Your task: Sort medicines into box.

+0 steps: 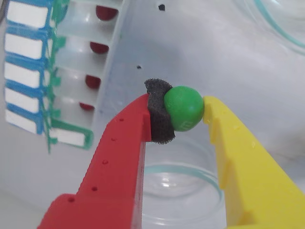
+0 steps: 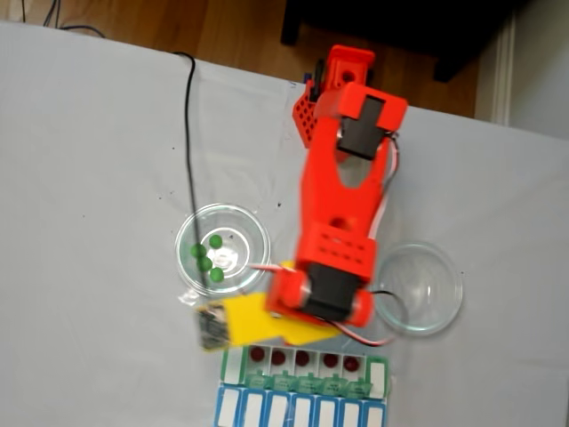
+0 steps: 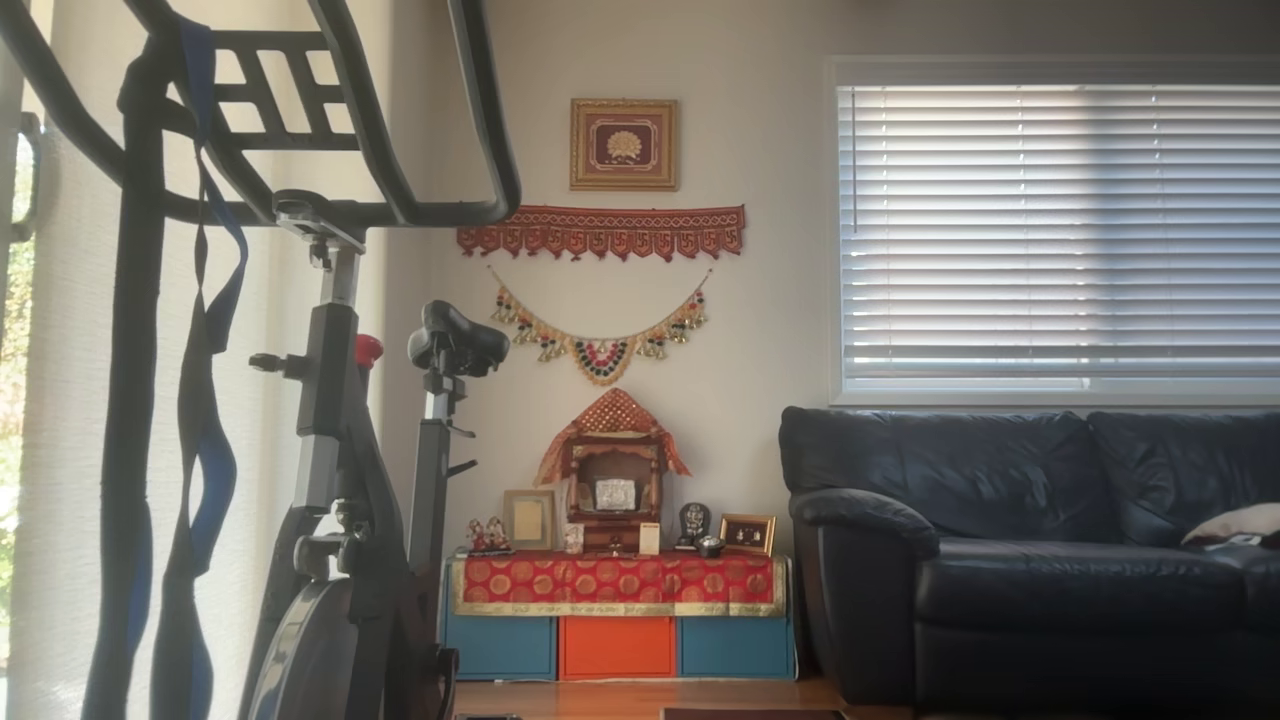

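Between the red finger (image 1: 119, 143) and the yellow finger (image 1: 238, 143) of the hand (image 1: 183, 109), a green pill (image 1: 184, 109) sat pinched at the very tips, a dark foam pad (image 1: 159, 114) pressing it from the red side. The hand was closed almost fully around it. Such a pill looked light, hard and smooth, so it would likely roll or pop out if squeezed off-centre; the hold across its widest middle, with foam giving grip, seemed the safest one. In the wrist view the pill hung above a clear glass dish (image 1: 190, 200), with the pill box (image 1: 76, 86) up and to the left, its open compartments each holding a red pill (image 1: 99, 46). In the fixed view the box (image 2: 302, 382) lay on the white worktop (image 2: 89, 178) just beside the hand, and four more green pills (image 2: 206, 262) rested in the left dish (image 2: 253, 231).
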`<state>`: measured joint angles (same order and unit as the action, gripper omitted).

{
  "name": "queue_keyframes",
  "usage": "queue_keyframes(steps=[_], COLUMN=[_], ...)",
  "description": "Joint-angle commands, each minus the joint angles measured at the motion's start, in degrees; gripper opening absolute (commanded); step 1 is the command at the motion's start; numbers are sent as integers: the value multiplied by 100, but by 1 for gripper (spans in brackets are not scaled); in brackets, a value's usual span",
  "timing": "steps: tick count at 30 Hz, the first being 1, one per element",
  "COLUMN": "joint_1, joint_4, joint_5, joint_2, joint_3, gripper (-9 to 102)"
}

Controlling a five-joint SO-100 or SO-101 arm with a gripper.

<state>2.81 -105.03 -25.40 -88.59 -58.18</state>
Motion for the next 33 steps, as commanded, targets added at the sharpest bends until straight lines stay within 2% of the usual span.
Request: queue_keyframes(steps=[1,8,21,28,33], joint_1=[-492,-923,-1362,-1415,-1371], joint_4=[316,589,563,185,-422], joint_5=[88,272,756,1020,1213], joint_2=[-536,-35,1143,1978,2944], joint_3=[-149,-26,1213,2566,4359], gripper=[1,1,1,1,1])
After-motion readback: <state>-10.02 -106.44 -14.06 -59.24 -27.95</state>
